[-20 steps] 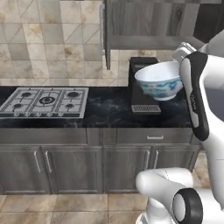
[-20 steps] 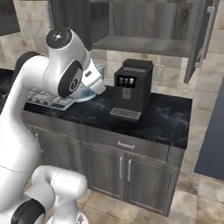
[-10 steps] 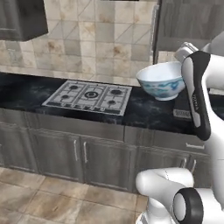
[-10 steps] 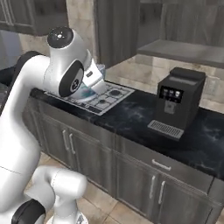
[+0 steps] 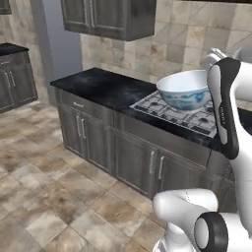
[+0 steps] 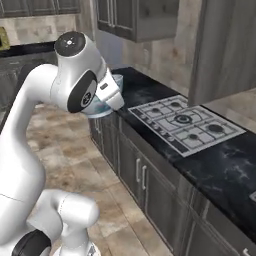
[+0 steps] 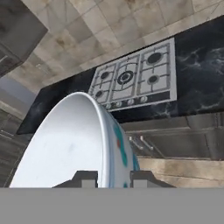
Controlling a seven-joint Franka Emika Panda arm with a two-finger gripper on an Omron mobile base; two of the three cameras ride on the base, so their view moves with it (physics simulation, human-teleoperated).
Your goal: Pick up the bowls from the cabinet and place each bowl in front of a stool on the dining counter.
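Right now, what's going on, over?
Tool shut on bowl rim. Bowl carried in the air above the hob. Nothing in the way.

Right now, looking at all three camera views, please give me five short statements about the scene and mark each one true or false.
1. The gripper is shut on the rim of the white bowl with blue floral pattern. True.
2. The bowl rests on the gas hob. False: it is held in the air, with nothing under it touching it.
3. The gas hob is set into a black counter top. True.
4. A pot stands on one of the hob's burners. False: no pot is on the burners.
5. The base cupboards under the counter stand with their doors open. False: the doors are closed.
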